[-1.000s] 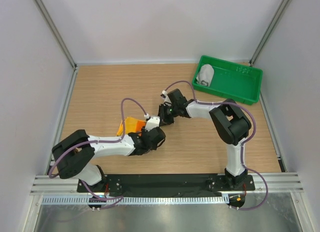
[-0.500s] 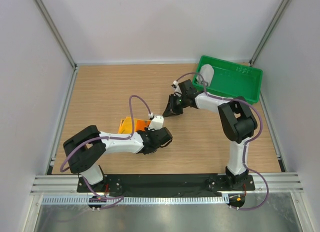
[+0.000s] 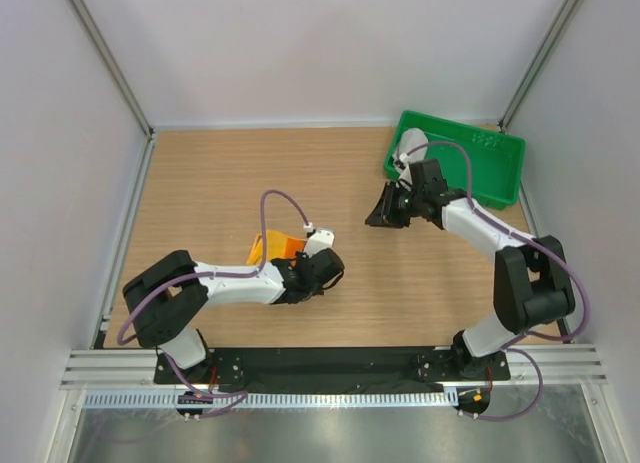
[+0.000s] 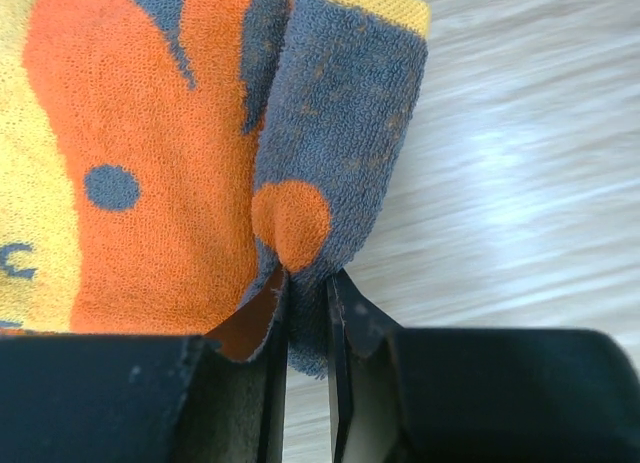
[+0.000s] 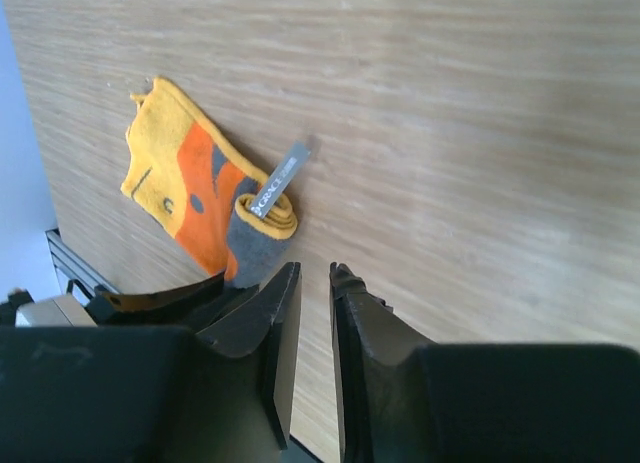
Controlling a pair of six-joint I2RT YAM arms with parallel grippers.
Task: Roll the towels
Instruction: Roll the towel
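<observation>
Currently, on the wooden surface (image 3: 200,183), the left fingers (image 4: 255,328) pinch the curled, grey-backed edge of the orange-and-yellow towel (image 4: 150,153). The right fingers (image 5: 275,328) hover well apart, slightly parted and empty. Rolling well probably calls for a firm pinch and an even turn across the flat part.

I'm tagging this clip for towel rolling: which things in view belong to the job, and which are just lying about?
Part of the job:
- orange and yellow towel, its rolled edge pinched by the left tool
- right tool, holding nothing

Just there:
- grey towel, in the tray
- green tray
- wooden table
</observation>
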